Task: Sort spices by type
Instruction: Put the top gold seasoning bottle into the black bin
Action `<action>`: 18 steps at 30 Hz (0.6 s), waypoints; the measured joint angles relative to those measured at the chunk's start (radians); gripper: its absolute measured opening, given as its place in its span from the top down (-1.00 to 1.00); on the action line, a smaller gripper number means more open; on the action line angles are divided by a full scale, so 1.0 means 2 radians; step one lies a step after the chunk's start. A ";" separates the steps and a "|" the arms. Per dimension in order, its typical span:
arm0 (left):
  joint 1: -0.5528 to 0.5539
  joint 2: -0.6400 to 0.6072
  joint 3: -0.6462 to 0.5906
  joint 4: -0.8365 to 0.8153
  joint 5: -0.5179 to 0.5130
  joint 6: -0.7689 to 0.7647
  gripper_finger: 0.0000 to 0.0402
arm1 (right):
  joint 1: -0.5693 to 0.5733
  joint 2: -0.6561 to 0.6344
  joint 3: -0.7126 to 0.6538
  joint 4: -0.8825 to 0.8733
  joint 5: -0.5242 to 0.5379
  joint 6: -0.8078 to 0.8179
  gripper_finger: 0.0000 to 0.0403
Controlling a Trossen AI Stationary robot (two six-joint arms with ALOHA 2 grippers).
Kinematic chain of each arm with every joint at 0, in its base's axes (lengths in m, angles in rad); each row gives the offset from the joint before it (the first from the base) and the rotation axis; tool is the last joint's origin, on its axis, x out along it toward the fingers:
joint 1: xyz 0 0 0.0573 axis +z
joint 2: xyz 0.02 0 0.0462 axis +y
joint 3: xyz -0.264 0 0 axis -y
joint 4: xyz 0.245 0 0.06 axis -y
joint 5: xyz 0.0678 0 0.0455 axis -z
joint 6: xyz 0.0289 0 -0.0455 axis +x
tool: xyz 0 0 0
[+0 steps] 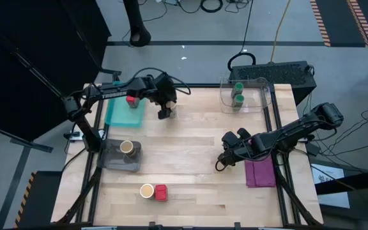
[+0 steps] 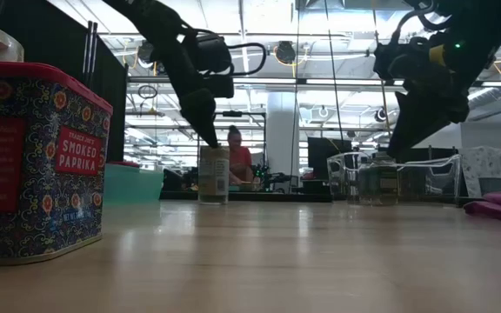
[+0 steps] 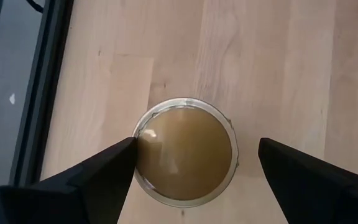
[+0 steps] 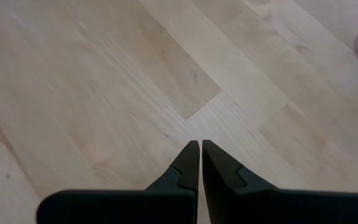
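Observation:
A tan-topped spice jar [image 3: 185,155] stands upright on the table beside the teal tray [image 1: 117,115]. My left gripper [image 3: 197,144] hangs open over it, pointing steeply down, with one finger on each side of its top [image 2: 214,149]. A red jar [image 1: 131,100] sits on the teal tray. Another tan jar [image 1: 127,147] stands in a grey tray [image 1: 114,163]. A tan jar [image 1: 147,190] and a red paprika tin [image 1: 161,192] stand near the front edge. Two green-lidded jars [image 1: 237,93] are in a clear bin. My right gripper [image 4: 200,144] hangs shut above bare wood at the right. My left gripper comes at the tan jar from above, its fingers either side of the jar's top. One fingertip [image 3: 128,149] shows right against the jar's rim [image 3: 143,127], and I cannot tell whether it touches. The other fingertip [image 3: 267,149] stands clear of the rim.
A purple cloth [image 1: 260,172] lies at the table's right edge beside my right arm. The clear bin [image 1: 257,96] stands at the far right corner. Bare wood stretches across the table's middle. A person [image 2: 237,158] sits in the room beyond the table.

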 joint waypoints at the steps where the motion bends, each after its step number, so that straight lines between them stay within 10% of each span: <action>1: 0.000 0.000 0.000 0.001 -0.002 0.000 -0.70 | 0.000 0.000 0.000 0.002 0.000 -0.001 1.00; 18: -0.012 0.000 0.000 -0.002 -0.028 -0.003 -0.70 | -0.001 0.000 0.000 0.022 0.000 -0.004 1.00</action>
